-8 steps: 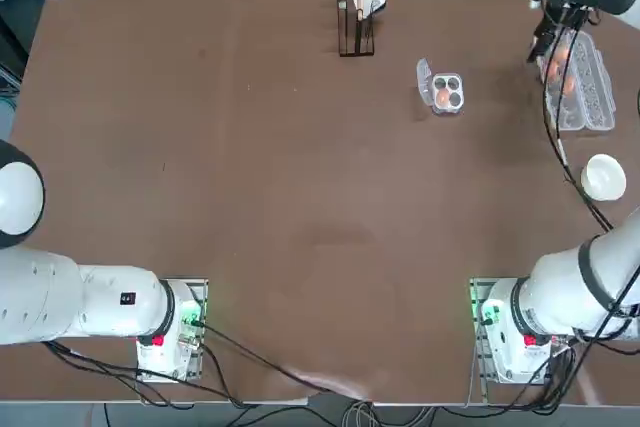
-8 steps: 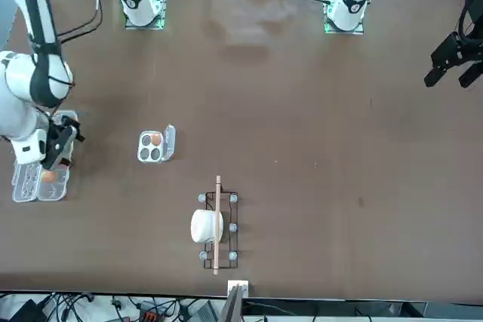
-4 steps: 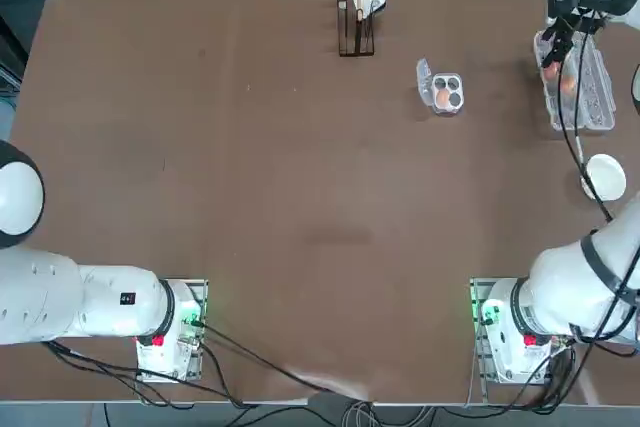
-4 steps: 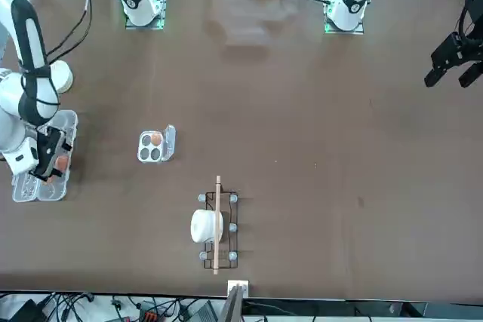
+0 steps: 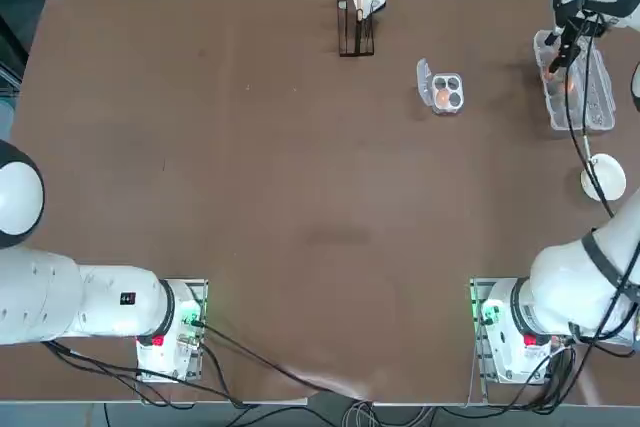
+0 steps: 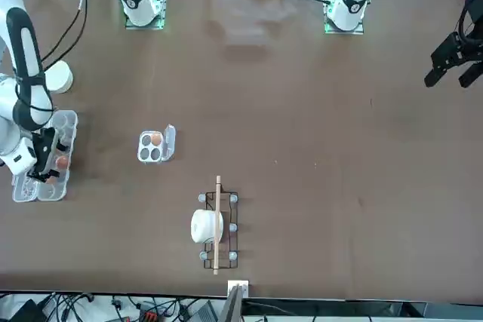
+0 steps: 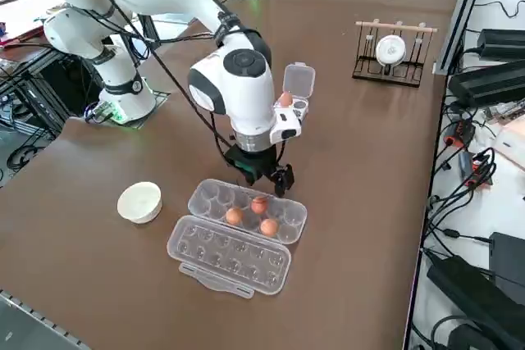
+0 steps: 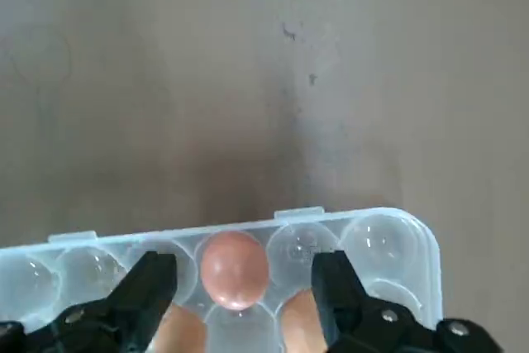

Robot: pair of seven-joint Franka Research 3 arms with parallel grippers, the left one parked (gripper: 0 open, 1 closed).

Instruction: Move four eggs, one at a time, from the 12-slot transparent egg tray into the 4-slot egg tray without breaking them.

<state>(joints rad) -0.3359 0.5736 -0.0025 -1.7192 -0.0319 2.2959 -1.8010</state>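
Inside the long tray three eggs, open right jaws straddling one.

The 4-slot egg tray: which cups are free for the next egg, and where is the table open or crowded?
The 4-slot egg tray holds one egg; three cups are free. Bare table lies between it and the rack. Crowded: the 12-slot transparent egg tray, three eggs, the open right gripper over them, the white bowl nearby.
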